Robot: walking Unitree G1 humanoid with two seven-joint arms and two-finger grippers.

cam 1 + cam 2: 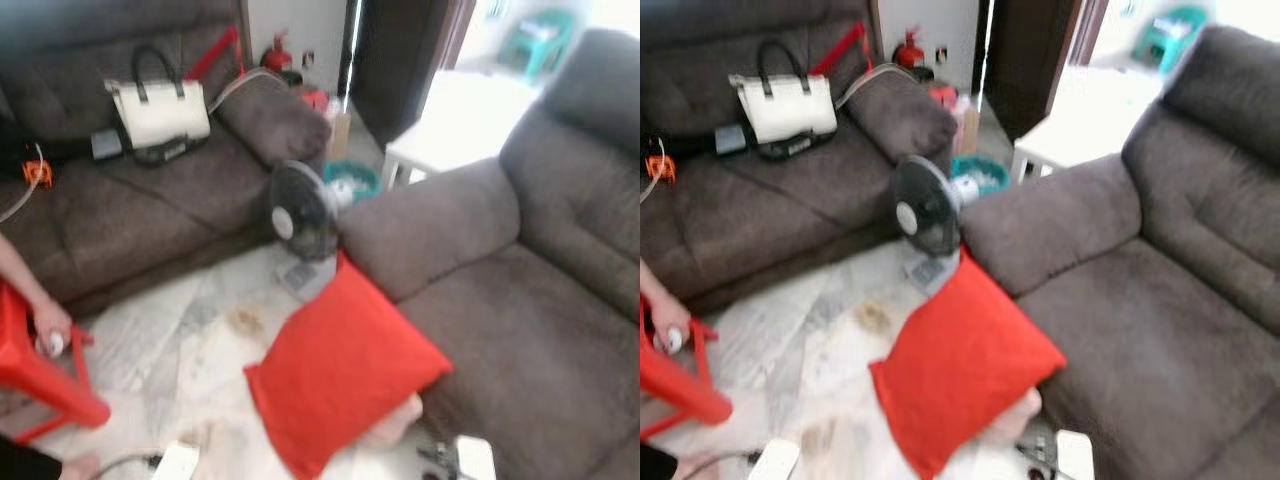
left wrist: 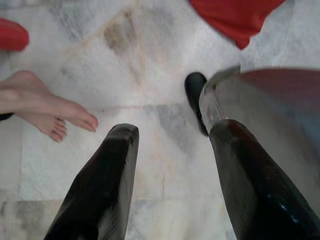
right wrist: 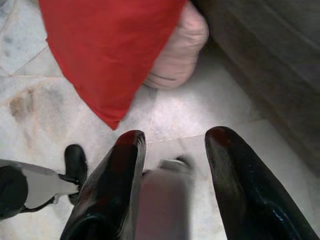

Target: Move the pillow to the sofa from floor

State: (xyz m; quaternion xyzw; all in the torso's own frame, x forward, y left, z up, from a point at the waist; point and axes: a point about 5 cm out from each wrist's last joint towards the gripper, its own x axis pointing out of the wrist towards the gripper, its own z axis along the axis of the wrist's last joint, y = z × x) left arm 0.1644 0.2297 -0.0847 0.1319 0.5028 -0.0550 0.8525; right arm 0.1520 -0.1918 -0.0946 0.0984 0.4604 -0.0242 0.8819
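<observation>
A red pillow [image 1: 340,370] leans on the marble floor against the front of the brown sofa [image 1: 520,320] on the right, with a pale pink cushion [image 3: 180,45] tucked under its lower edge. In the right wrist view the red pillow [image 3: 107,50] lies ahead of my right gripper [image 3: 172,145], which hangs open above the floor tiles. The left wrist view has my left gripper [image 2: 172,145] open above bare tiles, a corner of the red pillow [image 2: 235,20] far ahead of it.
A small black fan [image 1: 300,215] stands on the floor beside the sofa's armrest. A second brown sofa [image 1: 130,200] at the left carries a white handbag [image 1: 160,110]. A person's hand [image 1: 50,325] rests by a red stool [image 1: 40,375]; a bare foot [image 2: 45,107] is near my left gripper.
</observation>
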